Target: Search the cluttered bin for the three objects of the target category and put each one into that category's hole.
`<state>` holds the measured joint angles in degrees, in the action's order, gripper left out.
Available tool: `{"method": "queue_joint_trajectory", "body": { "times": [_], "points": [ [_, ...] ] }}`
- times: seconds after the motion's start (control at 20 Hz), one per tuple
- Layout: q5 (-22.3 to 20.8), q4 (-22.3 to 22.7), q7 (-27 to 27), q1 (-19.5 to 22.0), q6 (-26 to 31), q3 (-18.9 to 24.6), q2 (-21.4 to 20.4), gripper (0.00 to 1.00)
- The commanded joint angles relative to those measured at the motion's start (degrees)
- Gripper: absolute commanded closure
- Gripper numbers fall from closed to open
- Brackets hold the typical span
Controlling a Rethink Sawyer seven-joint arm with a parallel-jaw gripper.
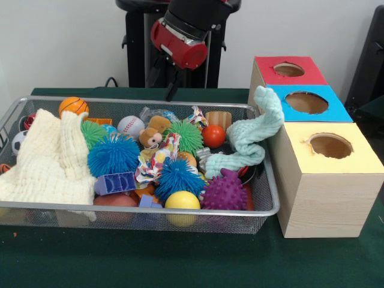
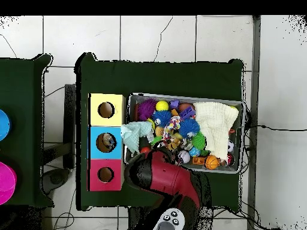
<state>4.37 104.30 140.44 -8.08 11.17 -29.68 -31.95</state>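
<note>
The wire mesh bin [image 1: 180, 211] sits on the green table, full of toys; it also shows in the overhead view [image 2: 242, 135]. One see-through plastic bottle [image 1: 153, 113] with a bluish label scrap lies at the bin's far edge beside a baseball. A second clear piece [image 1: 204, 157] shows by the mint cloth; I cannot tell what it is. The blue-topped hole [image 1: 306, 102] is the middle one of the wooden box; from overhead [image 2: 106, 142] something pale shows inside it. My gripper [image 1: 173, 90] hangs behind the bin's far rim, mostly hidden by the arm.
A red-topped hole [image 1: 288, 69] and a yellow-topped hole [image 1: 330, 146] flank the blue one. A mint cloth [image 1: 252, 135] drapes over the bin's rim against the box. A cream muslin cloth [image 1: 51, 159] covers the bin's left part. Spiky balls [image 1: 113, 155] fill the middle.
</note>
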Motion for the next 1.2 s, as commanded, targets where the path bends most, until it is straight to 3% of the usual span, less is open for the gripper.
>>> {"method": "queue_joint_trajectory", "body": {
  "times": [0.05,0.25,0.8,1.2],
  "points": [
    [0.3,4.5,4.4,1.3,1.1,11.6,-1.7,0.00],
    [0.6,4.6,4.6,1.3,2.0,12.1,-2.5,0.00],
    [-3.2,0.4,3.7,2.3,-8.1,8.6,6.5,0.00],
    [-2.8,-1.5,3.8,1.3,-14.1,5.6,11.1,0.00]
  ]
}}
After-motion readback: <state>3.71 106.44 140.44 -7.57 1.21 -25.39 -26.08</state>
